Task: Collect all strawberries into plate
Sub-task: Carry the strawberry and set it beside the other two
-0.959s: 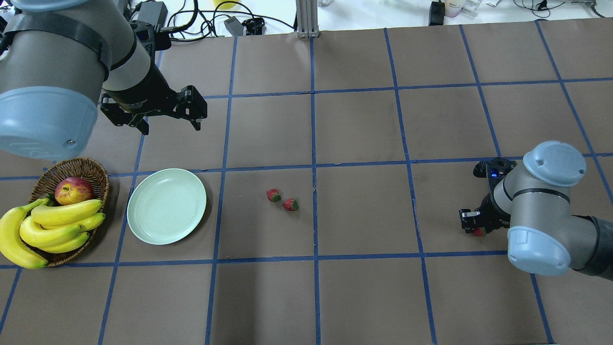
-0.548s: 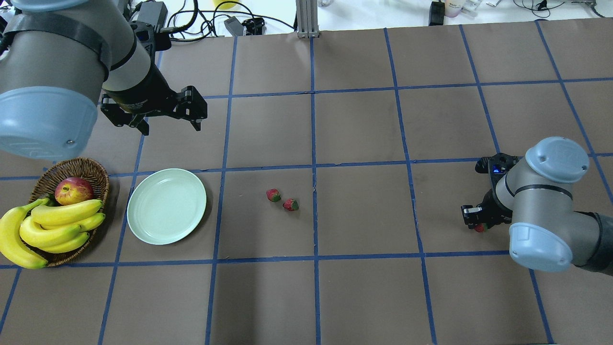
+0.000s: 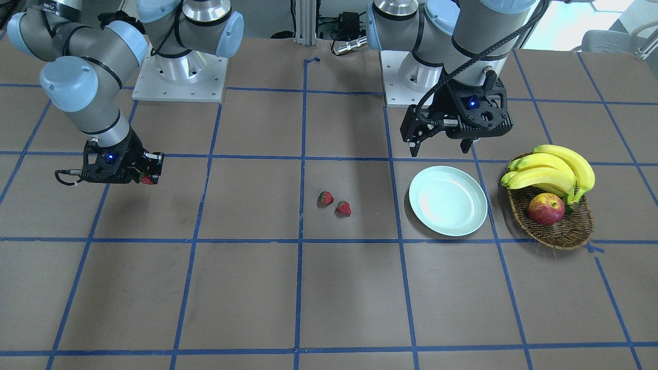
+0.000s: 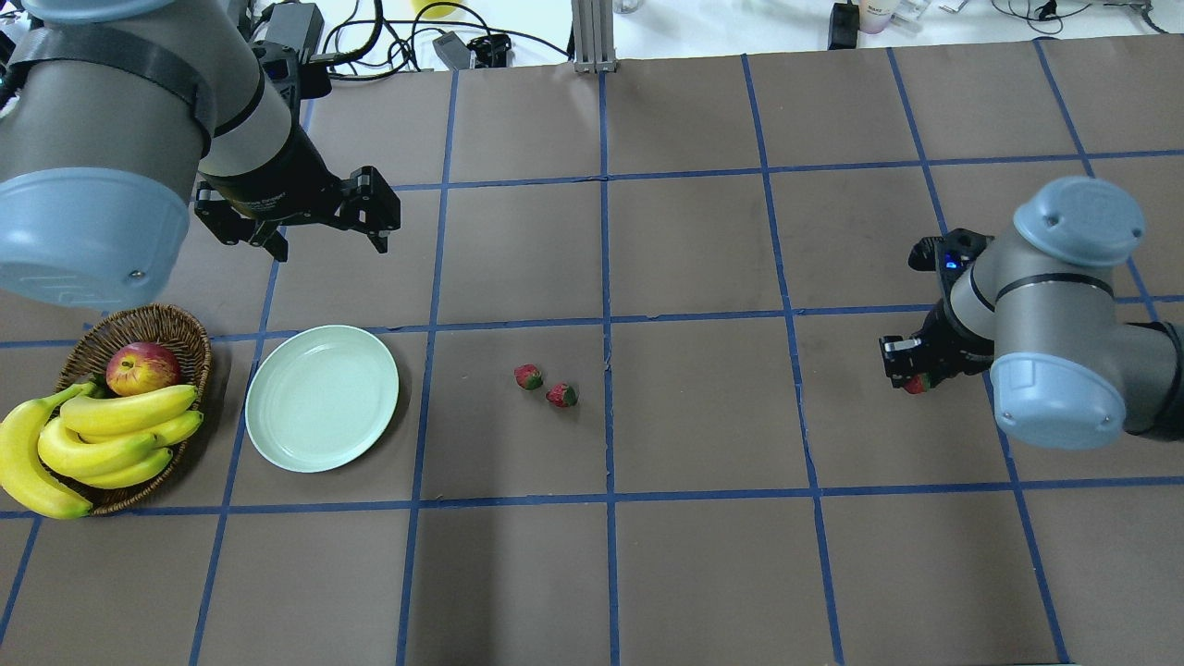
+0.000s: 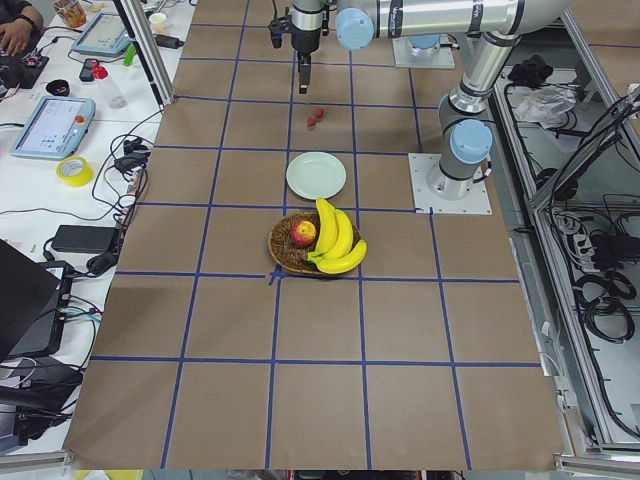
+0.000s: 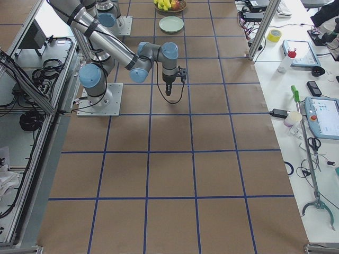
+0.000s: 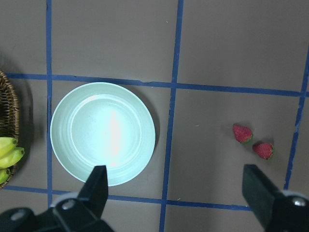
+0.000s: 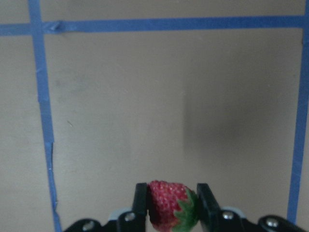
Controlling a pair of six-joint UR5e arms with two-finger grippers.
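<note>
Brown paper tabletop [image 4: 684, 240] w/ blue tape grid [image 4: 606, 319]. I see 2 strawberries [image 4: 528, 376] lying side by side near the plate [image 4: 322, 398], on its robot-right. The 3rd strawberry [image 8: 169, 210] is pinched in my right gripper [image 8: 171, 205], well apart from plate on that same side. Left gripper [image 3: 438, 151] hangs spread wide & holding nothing, just beyond plate.

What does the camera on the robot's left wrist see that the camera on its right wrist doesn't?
Only the left wrist view shows the pale plate, which is empty, and two strawberries lying on the table to the right of it. It also shows a bit of the wicker basket with bananas, and the left gripper wide open. Only the right wrist view shows a third strawberry, pinched in the right gripper. Both show the brown table crossed by blue tape lines.
</note>
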